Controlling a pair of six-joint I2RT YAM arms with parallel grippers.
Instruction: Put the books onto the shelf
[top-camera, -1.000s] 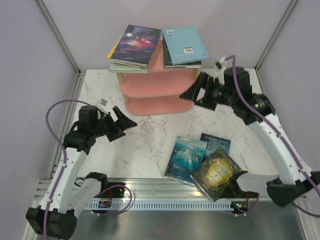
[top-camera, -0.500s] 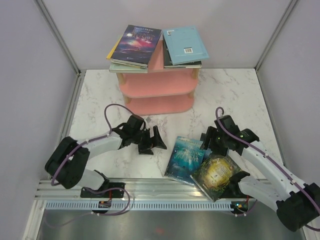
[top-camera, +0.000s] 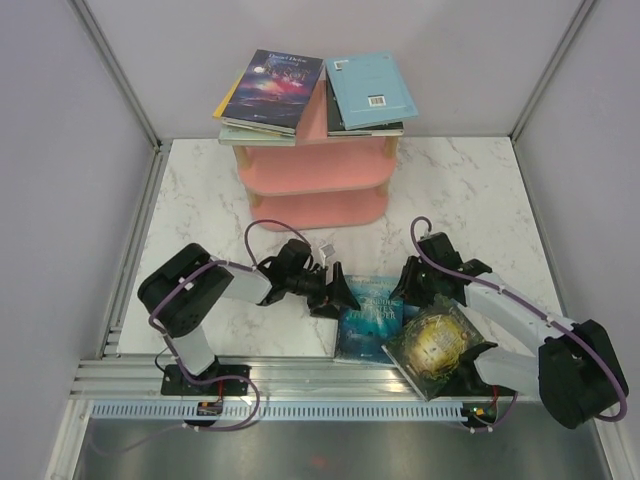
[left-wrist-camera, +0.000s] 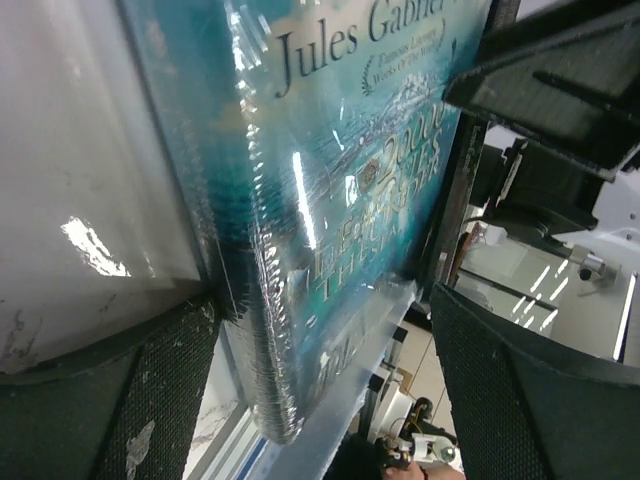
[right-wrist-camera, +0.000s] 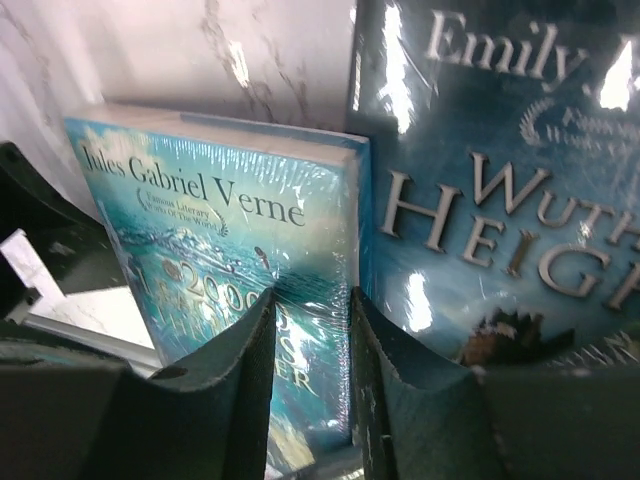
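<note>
Pink shelf (top-camera: 320, 170) stands at the far middle of the marble table (top-camera: 210, 200). Its top board carries two small stacks: a purple galaxy book (top-camera: 275, 78) on the left pile and a light blue book (top-camera: 370, 88) on the right pile. The two lower boards show no books from the top view. Three books lie flat on the near right of the table. The teal book (top-camera: 368, 318) is leftmost. The green-gold book (top-camera: 432, 345) overlaps the teal book's near right corner. The dark blue book (right-wrist-camera: 500, 200) is just right of the teal one, tucked partly under its edge and mostly hidden from above by the right arm. Both arms reach low to the teal book, one at each side. The left gripper (top-camera: 335, 295) is at its left edge, fingers spread wide and released, with the book's edge in the gap. The right gripper (right-wrist-camera: 312, 305) is over its right edge, fingers drawn close with a narrow gap astride that edge. Cannot tell whether they actually pinch it.
</note>
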